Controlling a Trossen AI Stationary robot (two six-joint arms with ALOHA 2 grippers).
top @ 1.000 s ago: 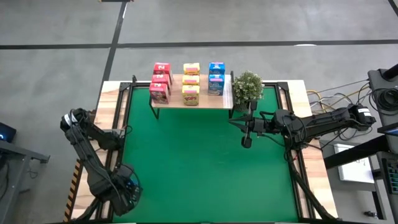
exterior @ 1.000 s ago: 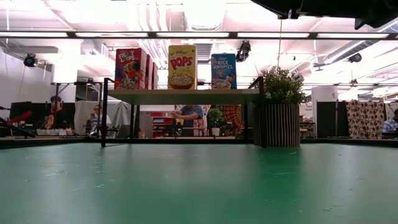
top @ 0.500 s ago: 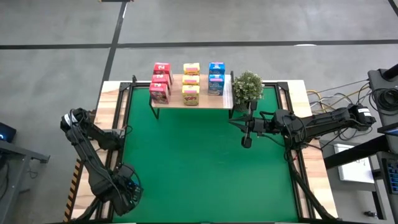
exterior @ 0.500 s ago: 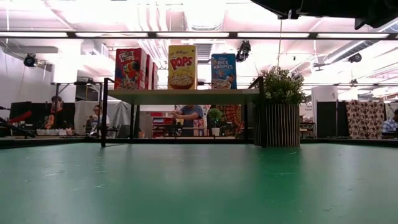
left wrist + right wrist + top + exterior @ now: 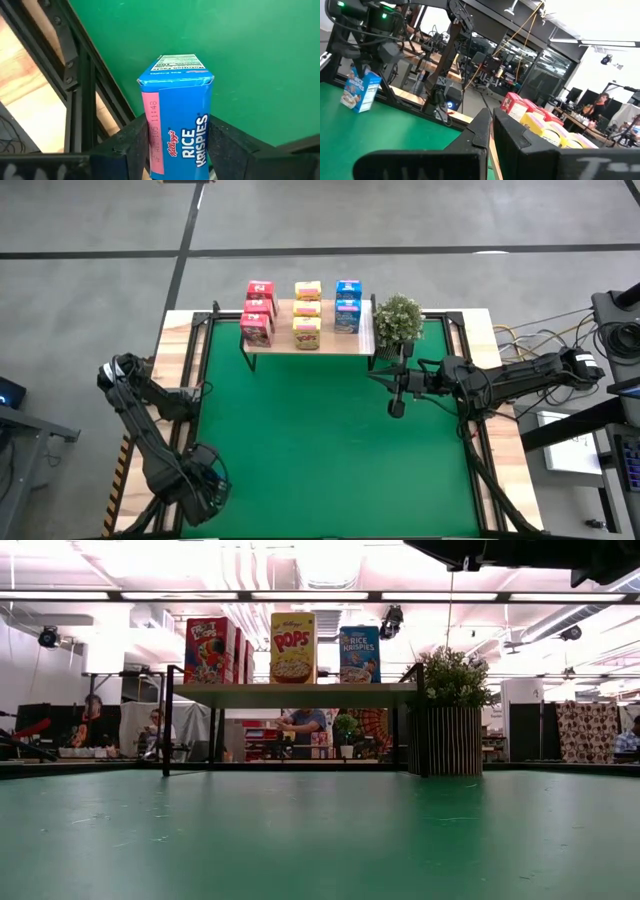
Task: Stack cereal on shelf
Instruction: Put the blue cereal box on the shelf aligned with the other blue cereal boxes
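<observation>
The green tabletop (image 5: 330,450) is bare across its centre, with the shelf (image 5: 335,342) at the far edge. The left gripper (image 5: 175,150), at the near left corner, has its fingers flanking a blue cereal box (image 5: 176,110); they are clamped on it. The box stands close to the black frame rail (image 5: 82,85).

For this step, hold squarely across both side faces, lift straight up, and clear the rail before travelling. Eight boxes (image 5: 300,315) fill the shelf in three columns; open room lies in front of the blue column. The right gripper (image 5: 397,409), fingers closed and empty, waits near the potted plant (image 5: 398,320).
</observation>
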